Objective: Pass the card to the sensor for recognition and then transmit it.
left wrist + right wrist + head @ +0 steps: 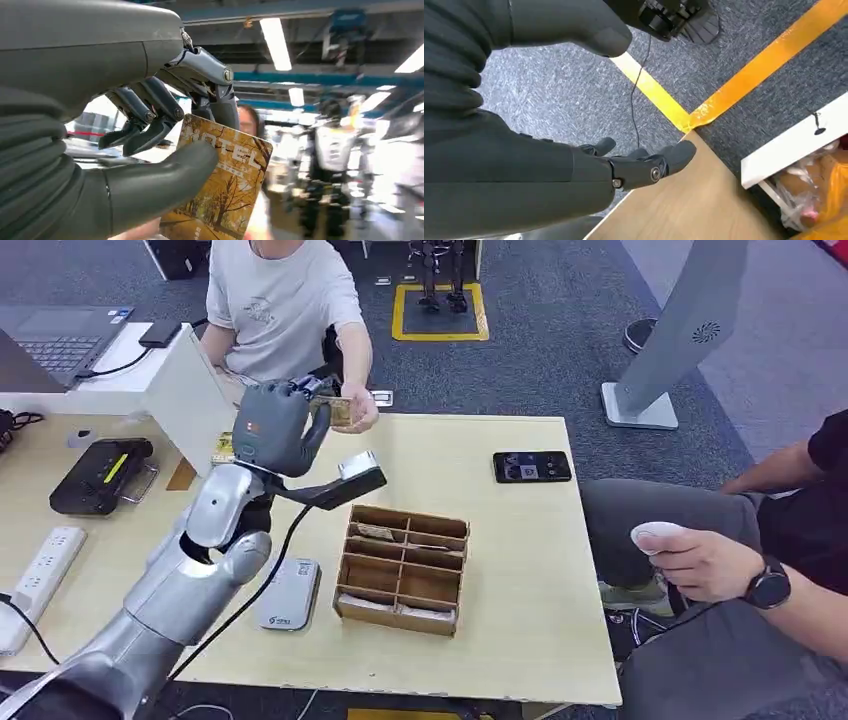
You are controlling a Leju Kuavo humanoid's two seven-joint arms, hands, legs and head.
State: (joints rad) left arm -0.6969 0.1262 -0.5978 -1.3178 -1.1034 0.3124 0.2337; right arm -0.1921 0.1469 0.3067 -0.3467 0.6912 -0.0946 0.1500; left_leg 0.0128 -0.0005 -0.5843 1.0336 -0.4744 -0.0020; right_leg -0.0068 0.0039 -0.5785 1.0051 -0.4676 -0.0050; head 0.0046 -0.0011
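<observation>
Card [227, 190]: orange autumn-tree print, "HOTEL" text, tilted, held up over table's far edge. Sensor [289, 594]: flat grey pad on table, beside divided box.

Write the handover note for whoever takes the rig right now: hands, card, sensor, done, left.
Left hand: raised over the table's far side, pinching the hotel card between thumb and fingers. A person's hand across the table is at the card's other end.
Right hand: hanging low beside the table edge, fingers apart, holding nothing.
Sensor: grey pad lying flat on the table, left of the wooden divider box.
Done: card brought to the person. Whether it was scanned cannot be told from here.
Left: let go once the person has it, then draw the arm back.
</observation>
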